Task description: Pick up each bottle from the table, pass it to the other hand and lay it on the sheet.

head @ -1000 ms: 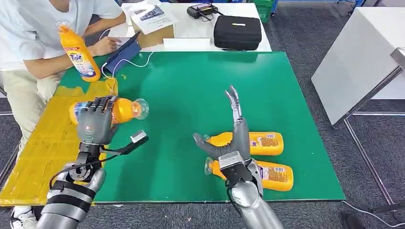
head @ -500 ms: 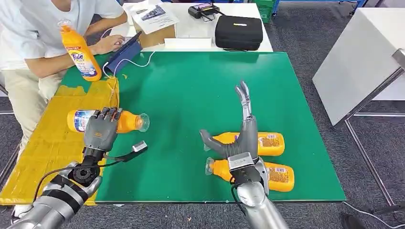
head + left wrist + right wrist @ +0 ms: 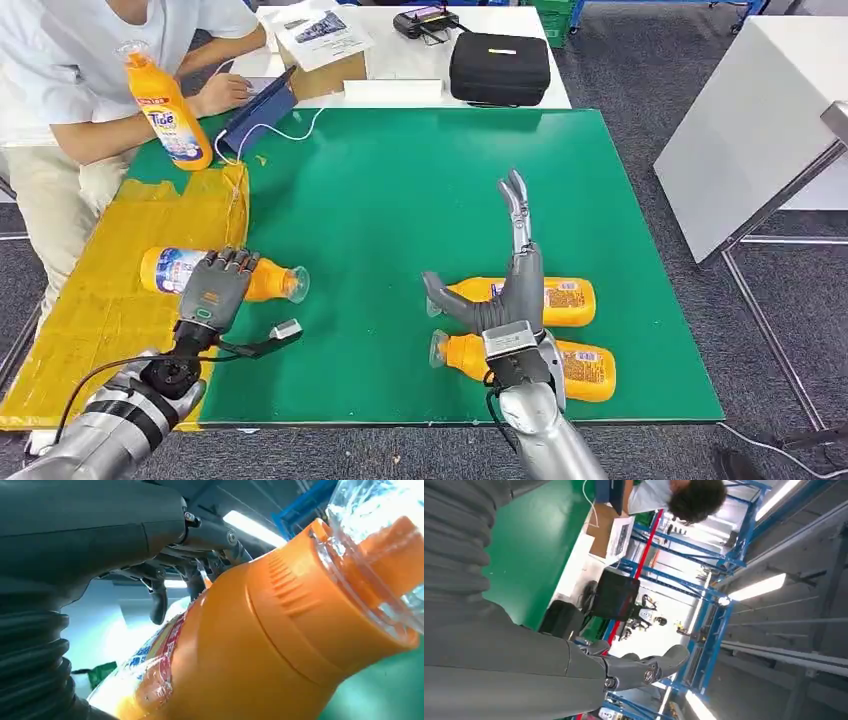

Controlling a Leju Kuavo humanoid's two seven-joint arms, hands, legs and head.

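The robot's left hand [image 3: 212,291] grips an orange plastic detergent bottle with a clear cap [image 3: 222,274]. The bottle lies on its side, with the capped end over the green table mat [image 3: 400,190] and the other end over the yellow sheet [image 3: 110,290] at the left edge of the table. In the left wrist view the dark fingers [image 3: 159,596] curl over the orange body [image 3: 240,660] near its label. Whether the bottle already rests on the sheet cannot be told.

The right hand [image 3: 505,285] holds nothing. Its fingers point straight up and away from the robot, close to each other, and the thumb stands out to the side. It is above two more orange bottles lying on their sides on the green mat: the farther lying bottle [image 3: 555,300] and the nearer lying bottle [image 3: 570,368], one just beside the other.

At the far left corner of the table, a person in a white shirt [image 3: 60,70] holds an upright orange bottle with a "Tide" label [image 3: 168,112]. Behind the green mat there is a white table with a black zipped case [image 3: 499,67], a brown cardboard box [image 3: 325,72] and some papers on it.
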